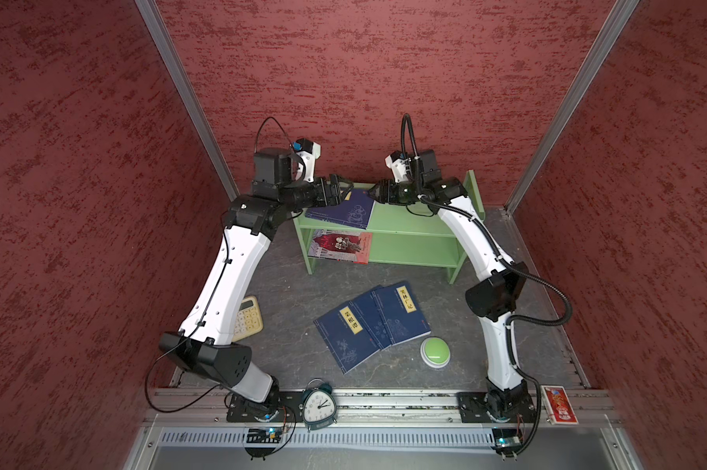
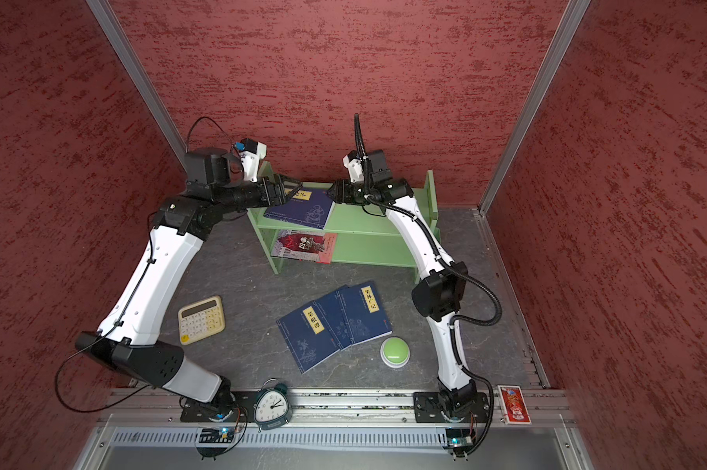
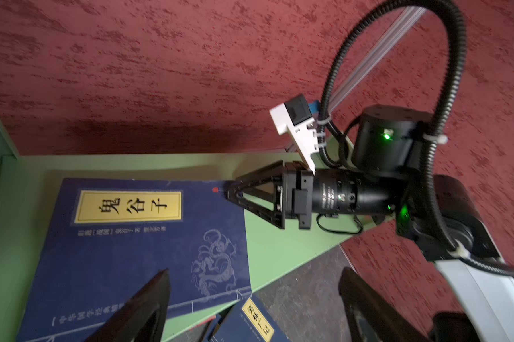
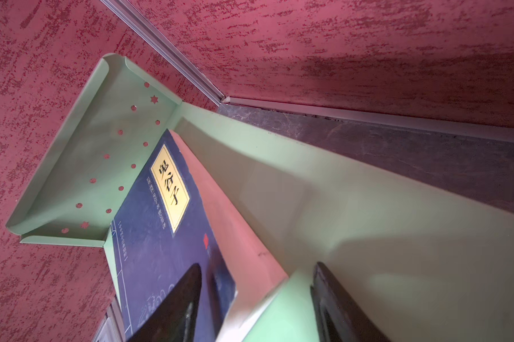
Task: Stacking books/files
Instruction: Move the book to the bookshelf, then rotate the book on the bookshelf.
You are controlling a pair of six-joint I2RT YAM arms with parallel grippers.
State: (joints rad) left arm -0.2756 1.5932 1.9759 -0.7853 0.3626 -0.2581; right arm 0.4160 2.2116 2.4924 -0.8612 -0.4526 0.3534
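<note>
A navy book (image 1: 345, 211) with a yellow label lies on the top board of the green shelf (image 1: 409, 221), at its left end. On the lower board rests a red-and-white illustrated book (image 1: 339, 244). Three more navy books (image 1: 370, 321) lie fanned on the table in front. My left gripper (image 1: 341, 189) hovers open over the top book's far left corner, holding nothing. My right gripper (image 1: 370, 191) is at the book's far right corner. In the right wrist view its jaws (image 4: 257, 266) stand apart, one finger (image 4: 176, 305) over the cover, the other over the shelf board.
A cream calculator (image 2: 201, 319) lies at the table's left, partly under my left arm. A green dome button (image 1: 435, 350) sits right of the fanned books. An alarm clock (image 1: 318, 405) and a red packet (image 1: 559, 405) rest on the front rail. Red walls close in behind the shelf.
</note>
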